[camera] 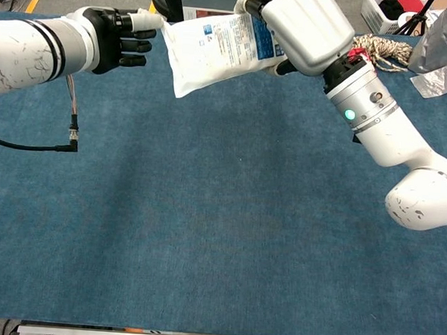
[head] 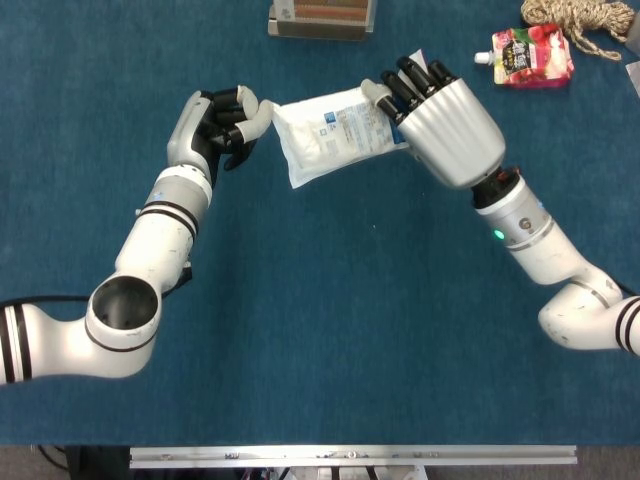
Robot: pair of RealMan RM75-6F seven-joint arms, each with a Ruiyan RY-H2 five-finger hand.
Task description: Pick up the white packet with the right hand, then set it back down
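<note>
Two robot hands: the left hand [head: 218, 120] at upper left, the right hand [head: 440, 118] at upper centre. One white packet [head: 328, 132] lies between them. One red drink pouch [head: 533, 53], one coil of rope [head: 580, 22] at upper right. One box [head: 322, 17] at top centre.

Legible text: none. The white plastic packet [camera: 215, 49] gripped by the right hand [camera: 304, 28] carries blue print and a small blue square on its face, too small to read in either view. The red and green drink pouch [head: 533, 55], beyond that hand on the blue counter [head: 320, 330], bears a printed label, characters not resolvable.
</note>
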